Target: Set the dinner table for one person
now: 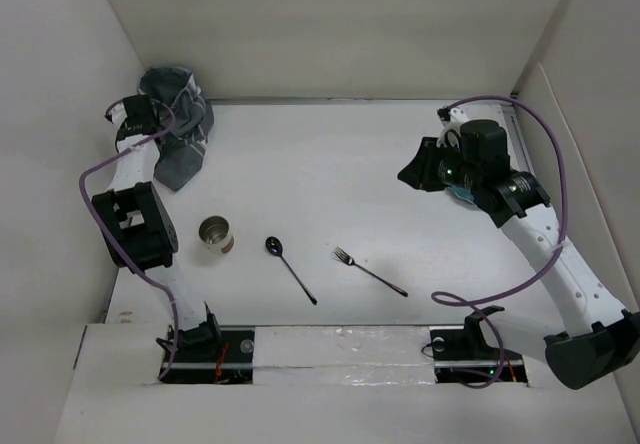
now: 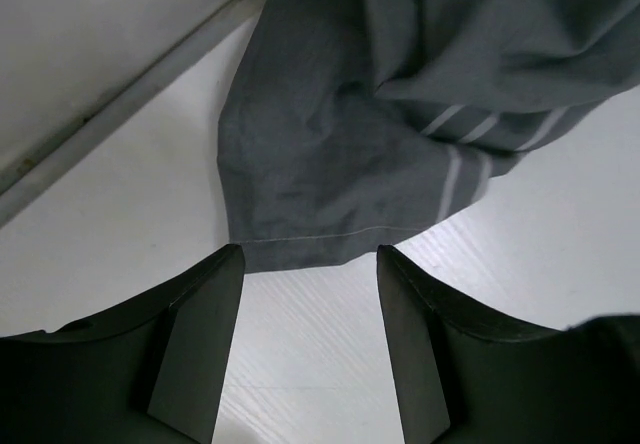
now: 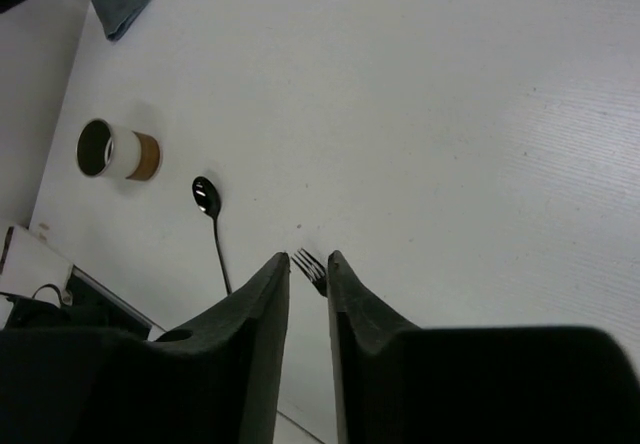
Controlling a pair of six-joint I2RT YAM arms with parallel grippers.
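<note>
Between the right claw's (image 3: 308, 256) fingers only the tines of the fork (image 3: 312, 270) show; its handle is hidden. Beyond the left claw (image 2: 310, 249), the cloth (image 2: 340, 134) runs off the top edge.

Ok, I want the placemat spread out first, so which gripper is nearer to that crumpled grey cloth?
Left. The left gripper hovers right at the placemat's hemmed edge in the far left corner, fingers apart. The right gripper is across the dinner table, near its far right side.
</note>
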